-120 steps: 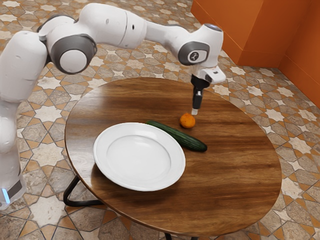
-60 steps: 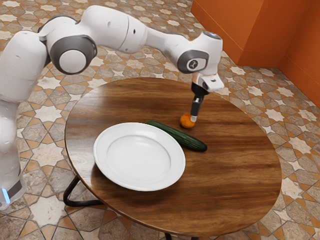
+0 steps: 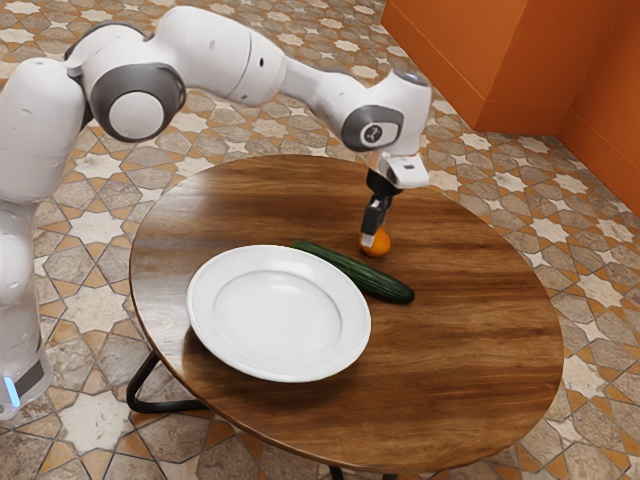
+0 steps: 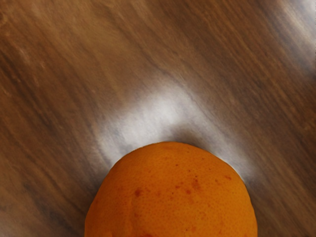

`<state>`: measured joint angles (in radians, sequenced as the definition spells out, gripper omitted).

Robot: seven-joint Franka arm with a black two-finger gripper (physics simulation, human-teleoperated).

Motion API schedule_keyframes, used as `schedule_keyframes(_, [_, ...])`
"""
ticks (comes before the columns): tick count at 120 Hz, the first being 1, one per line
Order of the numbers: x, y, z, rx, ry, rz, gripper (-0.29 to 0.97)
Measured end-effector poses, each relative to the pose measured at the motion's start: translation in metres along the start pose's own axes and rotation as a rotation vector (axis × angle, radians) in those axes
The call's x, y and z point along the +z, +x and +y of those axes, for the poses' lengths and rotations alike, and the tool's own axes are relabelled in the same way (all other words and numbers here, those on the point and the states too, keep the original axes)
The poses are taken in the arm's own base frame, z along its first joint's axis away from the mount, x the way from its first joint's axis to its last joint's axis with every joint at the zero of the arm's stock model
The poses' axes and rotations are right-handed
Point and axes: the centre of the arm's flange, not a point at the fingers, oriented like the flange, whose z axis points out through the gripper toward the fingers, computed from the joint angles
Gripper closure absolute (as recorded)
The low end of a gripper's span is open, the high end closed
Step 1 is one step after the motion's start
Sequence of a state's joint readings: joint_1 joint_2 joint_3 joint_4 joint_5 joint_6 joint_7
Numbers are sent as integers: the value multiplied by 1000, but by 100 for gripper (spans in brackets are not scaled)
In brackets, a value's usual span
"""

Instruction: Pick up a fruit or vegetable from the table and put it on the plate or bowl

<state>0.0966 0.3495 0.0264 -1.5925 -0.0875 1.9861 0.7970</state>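
Wood table (image 3: 480,340): tool (image 3: 372,236) at orange (image 3: 381,247), grip unclear; cucumber (image 3: 355,272) btwn orange & plate (image 3: 278,312).

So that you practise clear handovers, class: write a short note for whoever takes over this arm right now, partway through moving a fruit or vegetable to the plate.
Gripper: low, right at the orange; whether it grips it cannot be told.
Things: orange on the table, close to the cucumber; plate has nothing on it and lies toward the exterior view's left of both.
Done: approach to the orange.
Left: secure it, lift, carry it over the plate, release.
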Motion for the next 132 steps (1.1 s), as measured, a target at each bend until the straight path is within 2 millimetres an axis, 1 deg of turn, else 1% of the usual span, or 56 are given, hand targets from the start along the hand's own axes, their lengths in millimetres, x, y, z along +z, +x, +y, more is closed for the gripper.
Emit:
schedule_keyframes(30, [8, 4, 2, 27, 0, 8, 0])
schedule_keyframes(42, [11, 10, 7, 45, -4, 12, 1])
schedule_keyframes(60, [19, 9, 9, 48, -14, 15, 11])
schedule_keyframes(84, [20, 9, 9, 53, -10, 23, 23])
schedule_keyframes(97, [19, 9, 8, 54, -6, 25, 35])
schedule_keyframes(106, [18, 9, 7, 54, 0, 27, 39])
schedule_keyframes(120, [9, 8, 6, 53, 13, 35, 37])
schedule_keyframes(129, [-6, 8, 7, 55, 28, 50, 37])
schedule_keyframes(132, [-17, 8, 8, 57, 39, 60, 37])
